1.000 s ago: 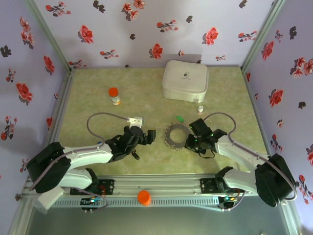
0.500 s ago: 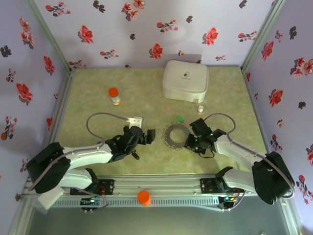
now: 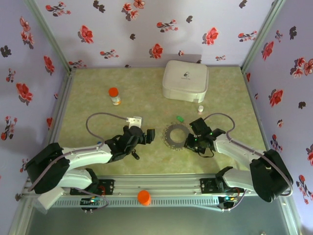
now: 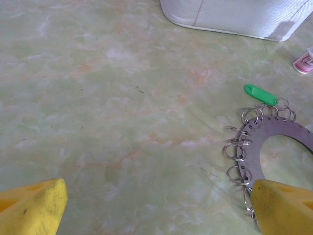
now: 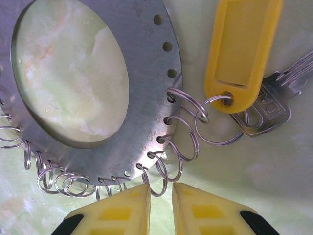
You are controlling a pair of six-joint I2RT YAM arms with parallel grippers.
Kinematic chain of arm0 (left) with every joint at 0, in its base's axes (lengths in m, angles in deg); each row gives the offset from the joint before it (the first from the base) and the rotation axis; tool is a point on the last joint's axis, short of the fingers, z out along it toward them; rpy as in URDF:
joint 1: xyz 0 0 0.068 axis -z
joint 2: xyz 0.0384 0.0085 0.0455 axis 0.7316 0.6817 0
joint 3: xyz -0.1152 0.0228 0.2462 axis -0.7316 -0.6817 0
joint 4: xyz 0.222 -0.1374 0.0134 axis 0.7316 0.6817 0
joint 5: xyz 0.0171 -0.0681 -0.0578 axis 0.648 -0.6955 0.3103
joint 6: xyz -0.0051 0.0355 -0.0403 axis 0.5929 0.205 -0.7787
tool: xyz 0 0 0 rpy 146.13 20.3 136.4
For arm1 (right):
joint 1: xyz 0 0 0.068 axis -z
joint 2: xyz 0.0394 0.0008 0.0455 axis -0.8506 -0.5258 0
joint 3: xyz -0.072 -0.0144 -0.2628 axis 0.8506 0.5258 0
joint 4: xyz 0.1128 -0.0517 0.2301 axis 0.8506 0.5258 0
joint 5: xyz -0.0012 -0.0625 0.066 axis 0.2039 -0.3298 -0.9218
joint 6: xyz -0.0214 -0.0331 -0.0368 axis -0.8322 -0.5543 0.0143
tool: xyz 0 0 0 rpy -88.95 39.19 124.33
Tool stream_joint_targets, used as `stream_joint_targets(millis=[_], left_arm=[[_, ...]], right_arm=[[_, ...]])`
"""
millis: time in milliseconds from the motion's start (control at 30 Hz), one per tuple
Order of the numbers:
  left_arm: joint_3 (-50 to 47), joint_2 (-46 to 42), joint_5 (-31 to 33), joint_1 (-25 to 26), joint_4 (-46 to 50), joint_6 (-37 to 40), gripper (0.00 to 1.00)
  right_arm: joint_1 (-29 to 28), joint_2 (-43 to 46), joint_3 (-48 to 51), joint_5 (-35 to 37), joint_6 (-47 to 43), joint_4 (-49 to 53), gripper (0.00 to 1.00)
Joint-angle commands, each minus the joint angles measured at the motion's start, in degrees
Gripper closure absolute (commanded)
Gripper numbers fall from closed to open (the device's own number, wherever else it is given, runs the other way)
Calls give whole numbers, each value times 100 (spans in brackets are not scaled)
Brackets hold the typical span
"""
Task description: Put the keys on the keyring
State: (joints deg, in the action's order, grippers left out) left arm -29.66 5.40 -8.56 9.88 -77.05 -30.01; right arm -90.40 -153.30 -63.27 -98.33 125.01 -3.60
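Keyring (image 3: 175, 133), a flat grey metal disc w/ a big hole in the middle and small split rings (image 5: 161, 171) hanging off its rim, lies flat on the green marbled table (image 3: 98, 83), approx. centre, btwn the two arms. Left gripper (image 3: 146, 134) is raised just left of it, jaws spread wide, nothing in them; from its wrist cam the yellow fingertips (image 4: 34, 205) frame bare table, the right-hand one just beside the disc's rim. Right gripper (image 3: 190, 142) is down at the disc's right edge, tips nearly together w/ only a thin slit; can't tell if a ring is pinched. Yellow-tagged key (image 5: 244, 49) lies right beside the disc, its ring looks linked into one of the rim rings. Green-tagged key (image 4: 260, 94) rests at the far rim, touching or nearly so. White box (image 3: 185, 81) at the back, small vial (image 3: 200, 108) near it, orange-capped bottle (image 3: 114, 96) back left, well apart.
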Motion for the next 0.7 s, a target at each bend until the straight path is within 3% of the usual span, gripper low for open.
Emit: stream_joint_targets(millis=[0,667], left_arm=[[178,31,195,31,102,27,4],[146,-34,220,38,151,23,3]], right_arm=[[39,-75,42,-32,-7,-32,81],[39,-269,-83,-81,-104,-222,91]])
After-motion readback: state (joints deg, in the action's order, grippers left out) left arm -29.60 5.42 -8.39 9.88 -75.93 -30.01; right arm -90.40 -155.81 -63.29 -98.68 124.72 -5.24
